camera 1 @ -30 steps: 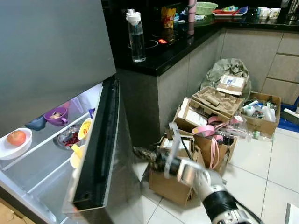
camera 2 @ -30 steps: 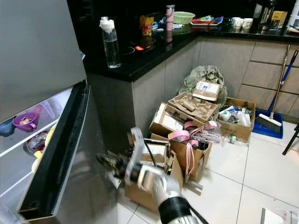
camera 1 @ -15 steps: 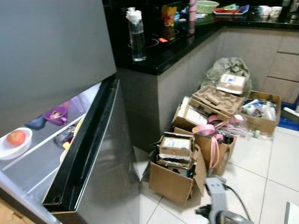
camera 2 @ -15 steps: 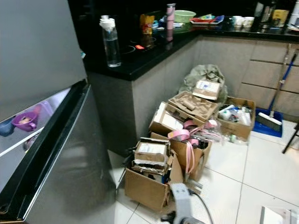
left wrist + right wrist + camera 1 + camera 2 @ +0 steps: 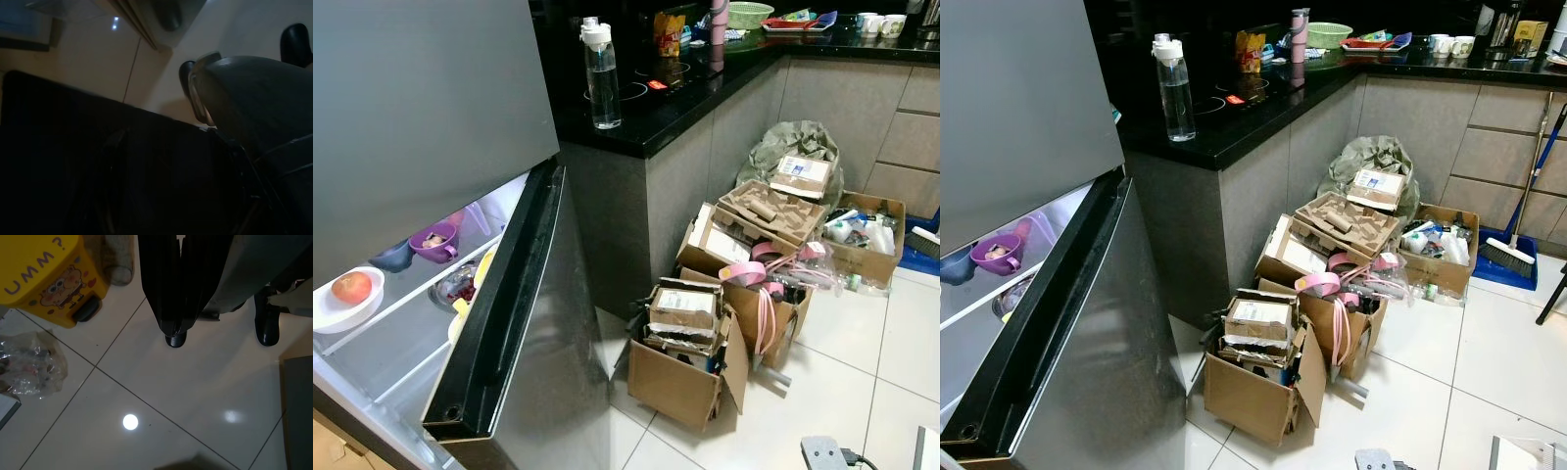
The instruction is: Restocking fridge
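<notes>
Over floor tiles (image 5: 161, 396), right gripper (image 5: 178, 328) fingers together, w/ nothing between.

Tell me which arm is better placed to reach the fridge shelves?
Probably left: the fridge door and shelves lie on the robot's left, while the right gripper hangs shut over the floor tiles.

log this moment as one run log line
task: restocking fridge | fridge door: open | shelf: apple on white plate, purple cup | right gripper: shut, hanging over floor tiles | left arm: idle
</notes>
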